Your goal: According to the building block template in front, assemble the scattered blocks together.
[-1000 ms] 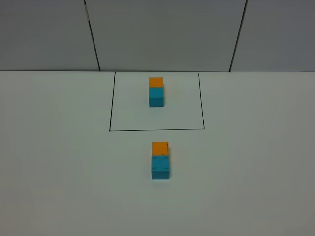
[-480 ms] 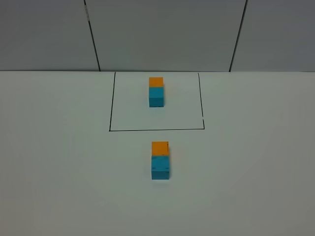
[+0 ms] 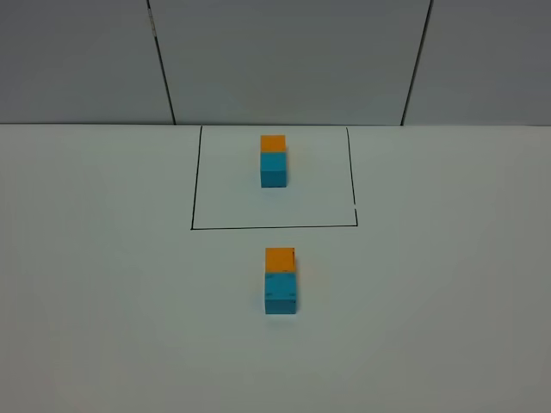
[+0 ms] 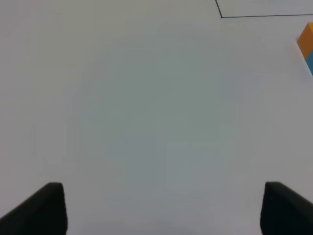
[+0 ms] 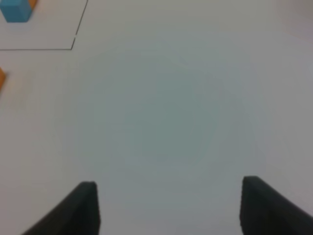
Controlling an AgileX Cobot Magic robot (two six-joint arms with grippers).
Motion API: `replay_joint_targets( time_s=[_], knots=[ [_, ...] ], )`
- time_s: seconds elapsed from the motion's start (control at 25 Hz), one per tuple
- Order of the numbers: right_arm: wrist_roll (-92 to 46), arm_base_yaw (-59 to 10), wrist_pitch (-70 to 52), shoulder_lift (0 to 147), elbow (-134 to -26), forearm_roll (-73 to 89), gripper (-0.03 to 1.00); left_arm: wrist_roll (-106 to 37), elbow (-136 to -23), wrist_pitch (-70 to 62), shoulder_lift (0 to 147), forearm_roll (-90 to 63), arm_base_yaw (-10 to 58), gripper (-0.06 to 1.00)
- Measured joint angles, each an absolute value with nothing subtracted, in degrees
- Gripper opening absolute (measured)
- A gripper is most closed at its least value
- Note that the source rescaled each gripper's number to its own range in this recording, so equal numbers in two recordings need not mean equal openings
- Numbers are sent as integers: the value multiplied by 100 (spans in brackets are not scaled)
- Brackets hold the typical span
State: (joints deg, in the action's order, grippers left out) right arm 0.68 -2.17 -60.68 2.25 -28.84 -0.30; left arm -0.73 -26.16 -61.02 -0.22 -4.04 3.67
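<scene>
Exterior high view gives you the two loose blocks near the middle of the desk: the orange block and the speckled cyan block sit touching in a line, orange on the far side, cyan on the near side, both flat on the surface. Just beyond them you see the template, a plain orange-over-cyan pair in the same order, standing inside the black outline. The loose pair lies just outside the near edge of that outline, roughly in line with the template.

Neither arm shows in this view.

In the left wrist view, your left hand has its two dark fingertips spread wide at the edges of the picture, with only bare desk between them; it holds nothing. A corner of the outline and a sliver of the orange and cyan blocks show at the rim, well apart from the hand.

In the right wrist view, your right hand also stands open, fingers apart over bare desk, gripping nothing. You can see the template's cyan end, the outline's corner and a slice of the orange block, all well away.

A grey panelled wall rises behind the desk.
</scene>
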Motion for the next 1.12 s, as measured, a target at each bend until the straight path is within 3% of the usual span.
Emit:
replay_joint_targets(
  time_s=[1.12],
  knots=[
    [68, -217, -6068, 225, -2884, -30, 74, -73, -2616, -6102, -22, -404, 367, 84]
  ],
)
